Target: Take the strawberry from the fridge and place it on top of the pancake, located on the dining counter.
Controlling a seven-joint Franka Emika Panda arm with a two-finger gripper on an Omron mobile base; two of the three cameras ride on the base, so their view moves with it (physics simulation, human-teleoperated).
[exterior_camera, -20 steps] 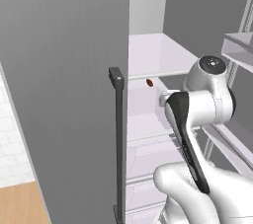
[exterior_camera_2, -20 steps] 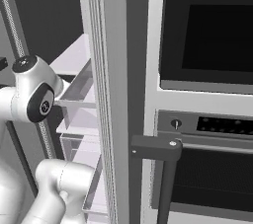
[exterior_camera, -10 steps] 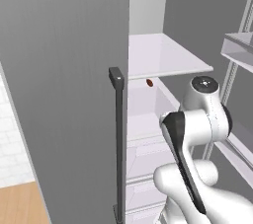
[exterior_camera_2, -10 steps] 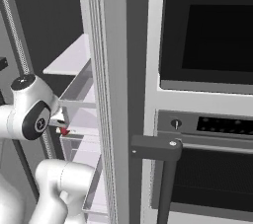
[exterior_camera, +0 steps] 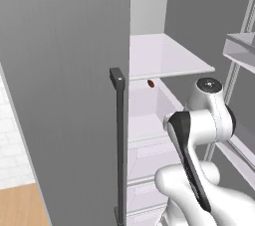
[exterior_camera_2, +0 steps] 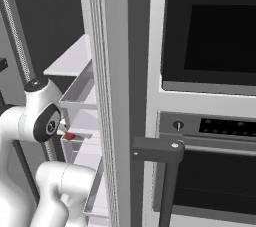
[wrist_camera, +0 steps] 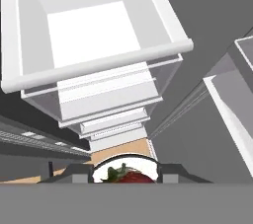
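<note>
Two base cameras showed me the fridge with its doors swung open, the left door's grey slab filling the near side of the left view, its dark bar handle running down the edge. Behind it I saw a white shelf and, just under that shelf's front lip, a small dark brown-red lump above an open clear drawer. The arm's white elbow stood in front of the drawers in that view.

From the right base view I caught a speck of red, the strawberry, right beside the arm's wrist at the rim of a door bin, with the other door's edge and its handle close to the camera and an oven to the right of it.

In the hand view the gripper sat at the bottom edge, its jaws narrowed and closed on the strawberry, whose red flesh and green leaves showed between the two dark tips. The hand looked down past a white bin and the stacked drawer fronts below it to a strip of wood floor.
</note>
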